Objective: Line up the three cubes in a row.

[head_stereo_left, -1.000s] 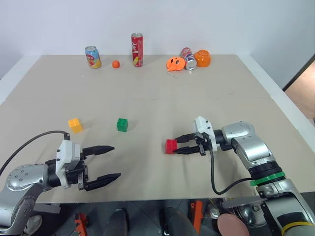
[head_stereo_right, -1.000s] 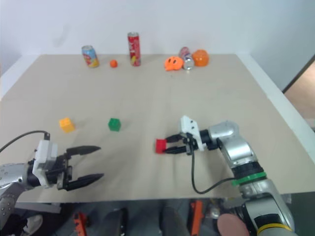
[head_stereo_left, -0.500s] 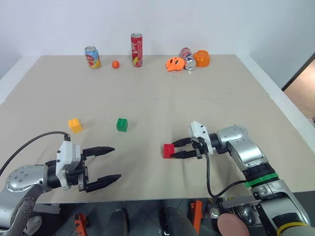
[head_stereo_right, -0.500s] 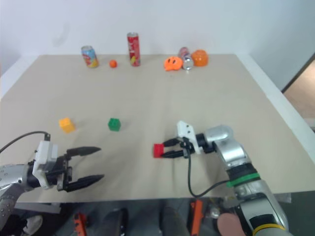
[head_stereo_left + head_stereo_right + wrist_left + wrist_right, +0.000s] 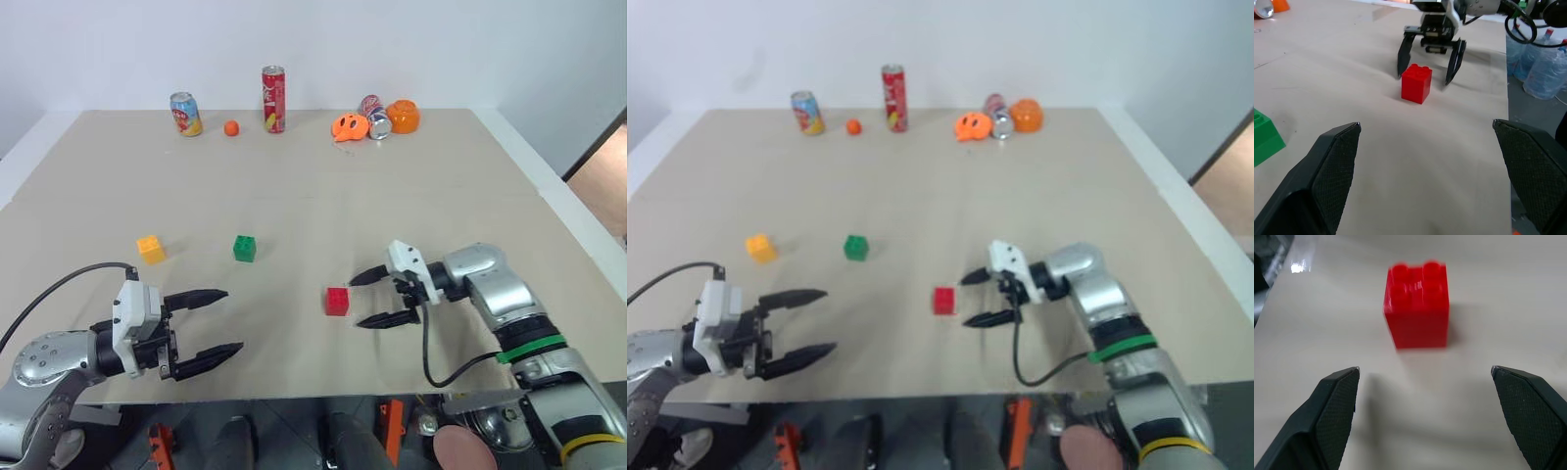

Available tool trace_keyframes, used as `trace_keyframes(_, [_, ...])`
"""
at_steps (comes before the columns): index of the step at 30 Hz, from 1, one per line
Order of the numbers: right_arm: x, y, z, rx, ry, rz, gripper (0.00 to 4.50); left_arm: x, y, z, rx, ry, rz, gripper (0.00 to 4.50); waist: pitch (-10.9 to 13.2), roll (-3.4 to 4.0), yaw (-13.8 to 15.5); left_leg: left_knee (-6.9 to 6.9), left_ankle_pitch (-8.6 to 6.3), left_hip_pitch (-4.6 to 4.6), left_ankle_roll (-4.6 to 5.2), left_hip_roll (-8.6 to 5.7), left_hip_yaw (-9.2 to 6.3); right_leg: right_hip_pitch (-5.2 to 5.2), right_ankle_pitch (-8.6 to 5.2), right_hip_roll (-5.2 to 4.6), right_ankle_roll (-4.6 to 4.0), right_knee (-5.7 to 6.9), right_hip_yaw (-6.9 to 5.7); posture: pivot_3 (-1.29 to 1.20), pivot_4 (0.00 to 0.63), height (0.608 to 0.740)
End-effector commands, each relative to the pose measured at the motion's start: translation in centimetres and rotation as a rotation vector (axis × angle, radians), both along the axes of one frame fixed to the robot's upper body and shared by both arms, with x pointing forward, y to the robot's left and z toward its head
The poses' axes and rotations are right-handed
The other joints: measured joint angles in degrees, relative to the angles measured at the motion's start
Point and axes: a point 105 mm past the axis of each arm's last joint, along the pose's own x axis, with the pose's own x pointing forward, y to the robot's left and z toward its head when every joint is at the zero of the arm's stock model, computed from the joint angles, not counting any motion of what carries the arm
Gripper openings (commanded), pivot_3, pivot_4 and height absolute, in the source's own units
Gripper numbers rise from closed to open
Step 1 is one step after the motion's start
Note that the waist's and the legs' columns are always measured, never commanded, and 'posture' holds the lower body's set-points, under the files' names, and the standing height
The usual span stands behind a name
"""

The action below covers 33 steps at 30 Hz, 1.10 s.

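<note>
On table (image 5: 411, 196), red cube (image 5: 337, 301) sits just beyond spread right fingers (image 5: 365, 275).

Red cube (image 5: 1416, 83) before open right gripper (image 5: 1427, 58)

Green cube (image 5: 1265, 138): cut off by left wrist view's edge | Far cans' labels (image 5: 184, 113): too small to read | Red cube (image 5: 1417, 305): studs slightly blurred in right wrist view
</note>
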Motion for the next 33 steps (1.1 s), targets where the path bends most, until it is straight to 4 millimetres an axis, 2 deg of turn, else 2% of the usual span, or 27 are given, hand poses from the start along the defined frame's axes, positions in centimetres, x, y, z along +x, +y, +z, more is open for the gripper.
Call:
trace_keyframes(1, [-0.4,-1.5,4.0,0.025,-0.094,0.021,4.45,0.8,1.3,0.5,-0.071,0.012,0.099,4.50,0.0,0.00,0.0,0.00,0.00,0.00,0.00,0.00,0.03,-0.02,0.00,0.01,0.00,0.00,0.03,0.00,0.150,0.740])
trace_keyframes(4, [0.1,-2.0,7.0,0.143,-0.135,-0.070,4.45,1.4,1.7,-0.7,-0.073,0.052,0.171,4.50,0.0,-0.01,-0.1,0.00,0.00,0.03,0.00,0.00,0.06,-0.02,0.01,0.01,0.01,0.00,0.08,0.00,0.150,0.740])
trace_keyframes(7, [0.7,-1.1,10.1,0.344,-0.160,-0.182,4.45,2.8,1.5,-2.2,-0.072,0.068,0.271,4.50,0.0,-0.01,-0.1,0.00,0.00,0.12,0.00,0.03,0.18,-0.02,0.02,0.03,0.03,0.01,0.21,0.00,0.150,0.740])
trace_keyframes(10, [0.5,0.0,11.3,0.462,-0.176,-0.250,4.45,4.6,1.1,-3.6,-0.035,0.084,0.370,4.50,0.0,-0.04,0.0,0.07,0.00,0.14,0.00,0.02,0.19,0.00,0.10,0.09,0.12,0.07,0.31,0.00,0.150,0.740])
trace_keyframes(13, [-0.6,2.0,11.3,0.522,-0.187,-0.275,4.45,6.5,1.0,-5.9,0.077,0.104,0.485,4.50,-0.1,-0.11,0.1,0.12,0.00,0.11,0.00,0.01,0.19,0.01,0.13,0.10,0.18,0.09,0.38,0.00,0.150,0.740])
trace_keyframes(15, [-1.5,3.0,11.1,0.549,-0.161,-0.279,4.45,7.9,0.9,-6.2,0.064,0.123,0.569,4.50,-0.1,-0.12,0.1,0.14,0.00,0.10,0.00,-0.05,0.20,0.03,0.18,0.10,0.26,0.09,0.47,0.00,0.150,0.740])
trace_keyframes(22, [-4.3,4.8,9.6,0.554,-0.113,-0.260,4.45,10.5,-1.8,-5.4,0.047,0.130,0.623,4.50,-0.1,-0.13,0.8,0.40,0.00,-0.05,0.00,-0.21,0.20,0.06,0.29,0.09,0.47,0.09,0.74,0.00,0.150,0.740])
trace_keyframes(28, [-4.5,4.9,9.5,0.558,-0.111,-0.281,4.45,12.6,-2.0,-4.0,0.014,0.155,0.743,4.50,-0.1,-0.15,0.8,0.61,0.01,-0.05,0.02,-0.29,0.22,0.08,0.32,0.09,0.51,0.08,0.91,0.00,0.150,0.740])
trace_keyframes(33, [-4.5,5.1,9.9,0.569,-0.112,-0.281,4.45,13.1,-3.5,-3.8,0.011,0.196,0.725,4.50,-0.1,-0.15,0.8,0.66,0.02,-0.05,0.03,-0.34,0.21,0.08,0.34,0.10,0.55,0.08,0.97,0.00,0.150,0.740])
